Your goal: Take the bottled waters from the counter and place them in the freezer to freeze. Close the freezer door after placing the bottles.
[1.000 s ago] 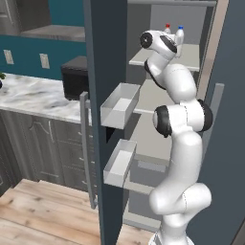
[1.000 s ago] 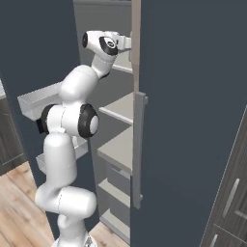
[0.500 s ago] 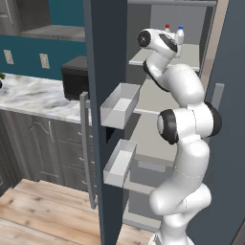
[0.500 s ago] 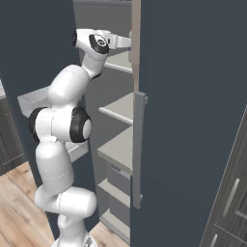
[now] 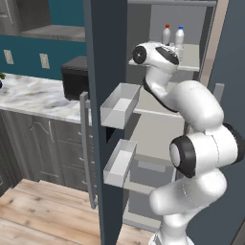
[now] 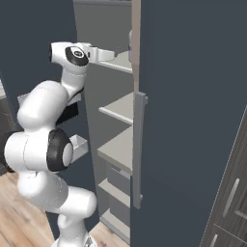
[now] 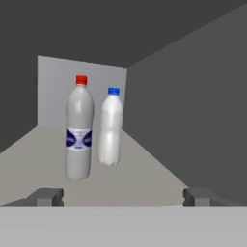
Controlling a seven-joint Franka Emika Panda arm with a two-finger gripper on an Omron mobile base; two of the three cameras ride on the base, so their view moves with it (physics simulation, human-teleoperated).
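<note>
Both bottles stand upright on a pale grey upper shelf (image 5: pixel 191 60) inside the open freezer (image 6: pixel 113 43), their long axes vertical. The red-capped bottle (image 7: pixel 79 129) is nearer the end effector (image 7: pixel 123 197); the blue-capped bottle (image 7: pixel 111 128) stands just beside it, a little deeper on the shelf, close but whether touching cannot be told.

The end effector's two dark fingertips (image 7: pixel 47 197) are spread wide apart with nothing between them. It holds neither bottle; both sit ahead of it, well clear of the tips, the red-capped one slightly toward one side.

The freezer door (image 5: pixel 103 119) hangs open beside the arm, its white bins (image 5: pixel 119 104) facing inward and its long grey handle (image 5: pixel 86 148) on the outer face, off to the arm's left.

With both bottles shelved, shutting this door looks like the remaining step, so the arm would likely need to come out of the freezer and get around the door's outer side.
</note>
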